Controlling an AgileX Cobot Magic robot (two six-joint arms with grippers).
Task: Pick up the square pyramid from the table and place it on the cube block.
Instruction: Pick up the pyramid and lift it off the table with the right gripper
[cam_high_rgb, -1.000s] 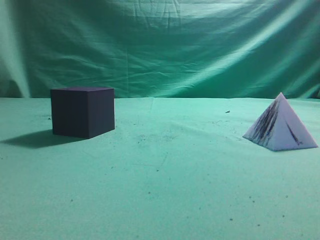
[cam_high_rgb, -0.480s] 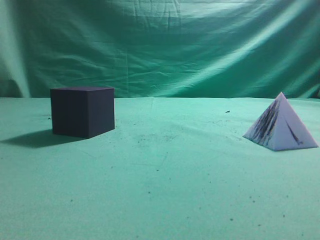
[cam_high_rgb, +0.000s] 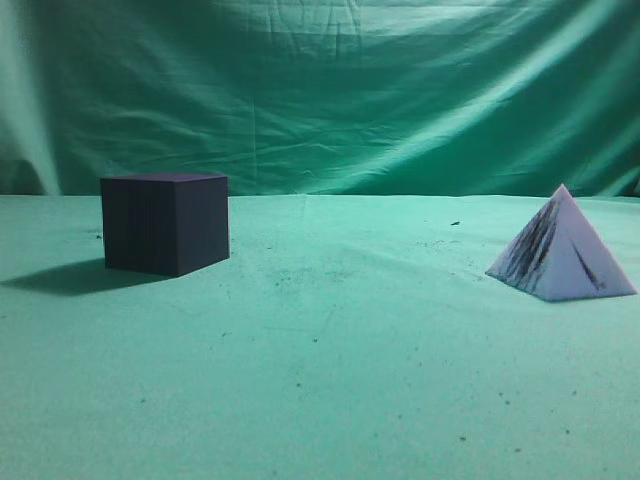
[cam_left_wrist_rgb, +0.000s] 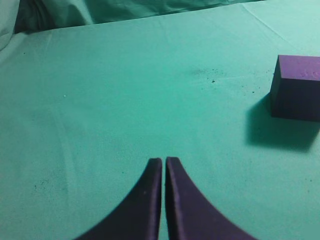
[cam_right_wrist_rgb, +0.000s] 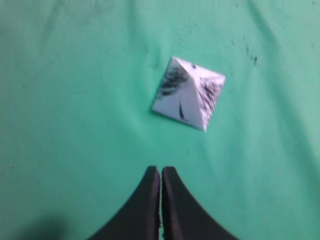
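The square pyramid (cam_high_rgb: 560, 252), pale lilac with dark streaks, stands on the green table (cam_high_rgb: 330, 370) at the right. It shows in the right wrist view (cam_right_wrist_rgb: 189, 93) a little ahead and right of my right gripper (cam_right_wrist_rgb: 161, 170), which is shut and empty above the cloth. The cube block (cam_high_rgb: 165, 222), dark navy, stands at the left. It shows in the left wrist view (cam_left_wrist_rgb: 297, 87) at the right edge, well away from my left gripper (cam_left_wrist_rgb: 163, 161), which is shut and empty. Neither gripper shows in the exterior view.
A wrinkled green cloth backdrop (cam_high_rgb: 330, 90) hangs behind the table. The table cloth carries small dark specks. The cube casts a shadow (cam_high_rgb: 70, 277) to its left.
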